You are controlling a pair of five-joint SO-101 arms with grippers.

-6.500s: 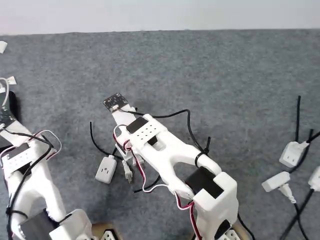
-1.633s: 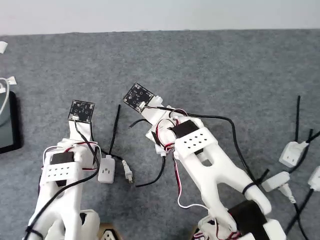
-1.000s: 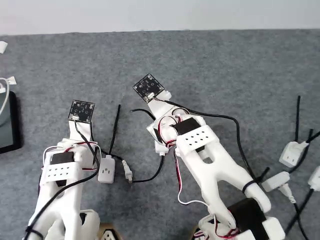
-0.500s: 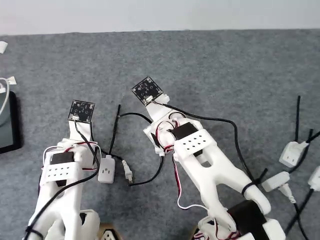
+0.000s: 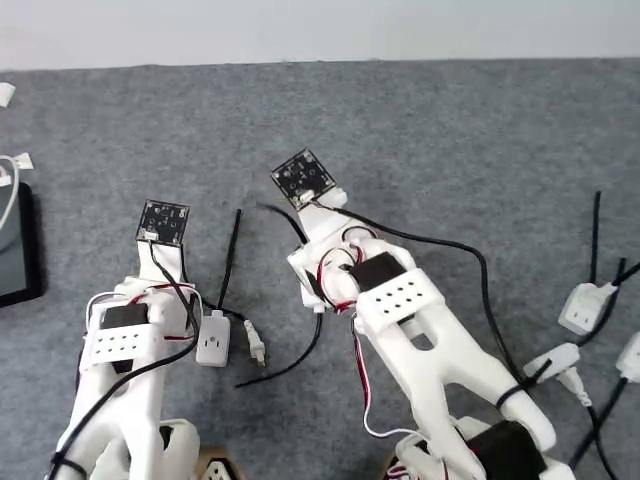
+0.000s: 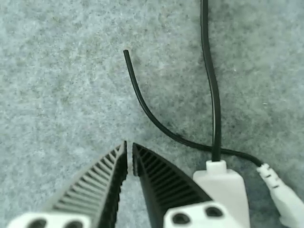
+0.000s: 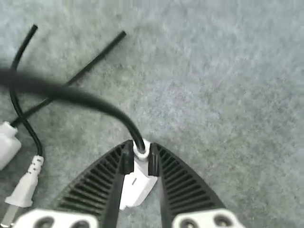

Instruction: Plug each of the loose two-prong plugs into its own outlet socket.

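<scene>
Above the bench (image 5: 450, 150), we are clamping our right gripper (image 7: 140, 146) on a corded socket (image 7: 137, 184). Our left gripper (image 6: 129, 147), closed and empty, is hovering beside a second socket (image 6: 221, 183) and a plug (image 6: 285, 209).

light: bright, even, diffuse | shadows: faint, soft-edged under arms (image 5: 420, 330) on carpet (image 5: 450, 150) | brightest: wall (image 5: 320, 30), 12 o'clock
</scene>
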